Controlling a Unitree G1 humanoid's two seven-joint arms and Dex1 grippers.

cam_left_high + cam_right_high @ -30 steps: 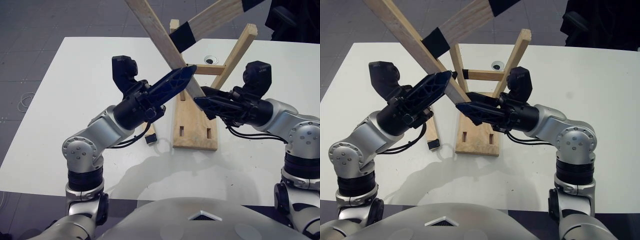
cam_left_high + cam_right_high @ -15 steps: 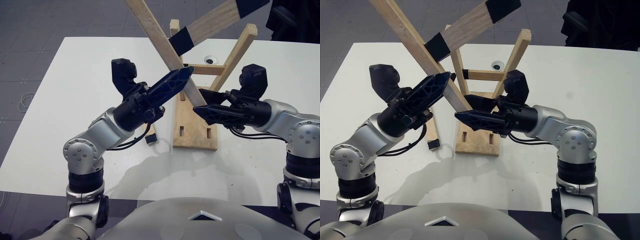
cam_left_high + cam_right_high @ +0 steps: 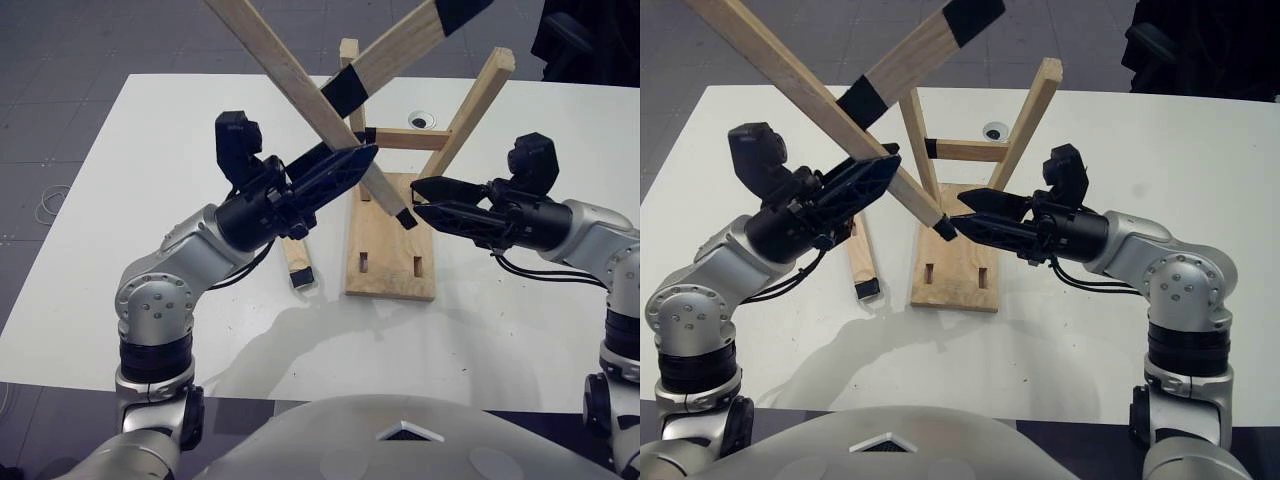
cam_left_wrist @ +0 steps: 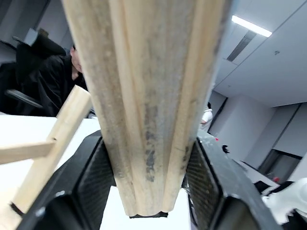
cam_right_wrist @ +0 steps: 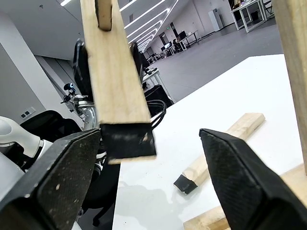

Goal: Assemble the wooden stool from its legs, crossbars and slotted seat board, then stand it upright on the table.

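Two legs done: a leg pair point(image 3: 470, 105) joined by a crossbar point(image 3: 412, 140) stands in the far end of the seat board point(image 3: 390, 250), which lies flat on the table point(image 3: 150, 150) at the middle of the left eye view
Near slots: the two slots at the board's near end look unfilled
Second leg set: a long leg point(image 3: 290, 80) with a black-taped bar crossing it is held in the air, running from the upper left down to a black tip high above the board
Loose piece: a short stick with a black end point(image 3: 297, 262) lies on the table just left of the board
Progress: by my reading roughly halfway; the raised set has yet to go into the near slots, the loose stick is unplaced, and the stool is not yet turned upright
Left gripper point(image 3: 345, 165): clamped on the long leg, a finger pressed against each side in the left wrist view; forearm angled up from lower left toward the centre
Right gripper point(image 3: 425, 195): spread wide and holding nothing, its pads point(image 5: 53, 182) both to the right of the black tip without touching it; arm reaching in level from the right edge
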